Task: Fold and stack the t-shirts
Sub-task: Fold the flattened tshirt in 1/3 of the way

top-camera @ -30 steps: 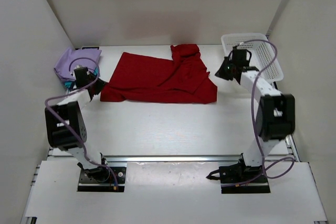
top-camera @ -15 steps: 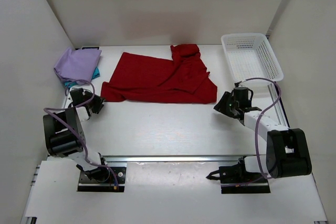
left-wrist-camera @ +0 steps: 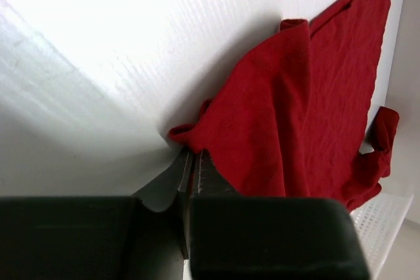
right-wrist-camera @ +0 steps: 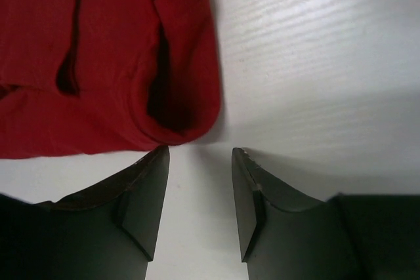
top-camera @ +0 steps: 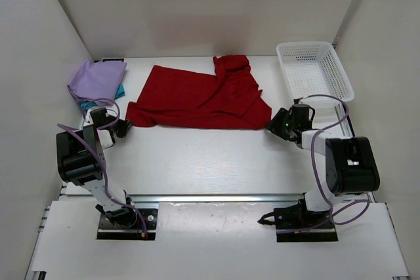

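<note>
The red t-shirt [top-camera: 197, 100] lies spread near the far edge of the table [top-camera: 210, 162]. The left gripper [left-wrist-camera: 194, 162], closed, meets its near-left corner. The right gripper [right-wrist-camera: 200, 162], jaws apart, faces its near-right corner, apparently positioned for a paired fold.

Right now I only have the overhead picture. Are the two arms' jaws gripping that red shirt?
Observer: The right jaws stand open. The red shirt has a corner lying just ahead of the gap, with no cloth between them.
Operator: And the other arm?
Observer: The left jaws are shut, with their tips right at the shirt's near left corner. I cannot tell whether any cloth is caught.
Operator: Is the corner on the right lying flat?
Observer: No. The right wrist camera shows it doubled over, with a dark hollow between the layers.
</note>
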Robot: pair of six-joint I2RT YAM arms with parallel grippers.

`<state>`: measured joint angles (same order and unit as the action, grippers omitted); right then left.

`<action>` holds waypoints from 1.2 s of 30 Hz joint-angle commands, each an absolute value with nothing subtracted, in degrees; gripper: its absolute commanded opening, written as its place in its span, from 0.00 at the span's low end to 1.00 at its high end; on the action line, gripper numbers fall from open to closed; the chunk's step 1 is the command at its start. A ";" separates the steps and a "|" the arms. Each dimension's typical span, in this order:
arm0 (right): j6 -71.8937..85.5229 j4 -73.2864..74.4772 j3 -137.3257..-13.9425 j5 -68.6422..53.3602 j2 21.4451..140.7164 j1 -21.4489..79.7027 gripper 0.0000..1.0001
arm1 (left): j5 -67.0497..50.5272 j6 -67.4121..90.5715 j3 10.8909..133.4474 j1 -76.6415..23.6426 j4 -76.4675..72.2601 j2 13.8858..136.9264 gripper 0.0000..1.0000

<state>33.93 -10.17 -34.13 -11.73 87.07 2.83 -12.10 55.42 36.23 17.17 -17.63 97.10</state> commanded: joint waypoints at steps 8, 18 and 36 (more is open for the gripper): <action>37.26 -14.42 -40.52 -12.04 96.49 2.55 0.26 | -8.26 53.35 39.63 16.17 -17.67 97.12 0.00; 37.00 -12.31 -40.43 -10.03 83.19 2.02 0.00 | -7.11 47.47 46.39 13.27 -10.21 87.12 0.00; 21.19 24.86 -89.95 -6.14 61.76 0.09 0.00 | -38.14 55.28 79.43 23.47 -2.11 72.16 0.00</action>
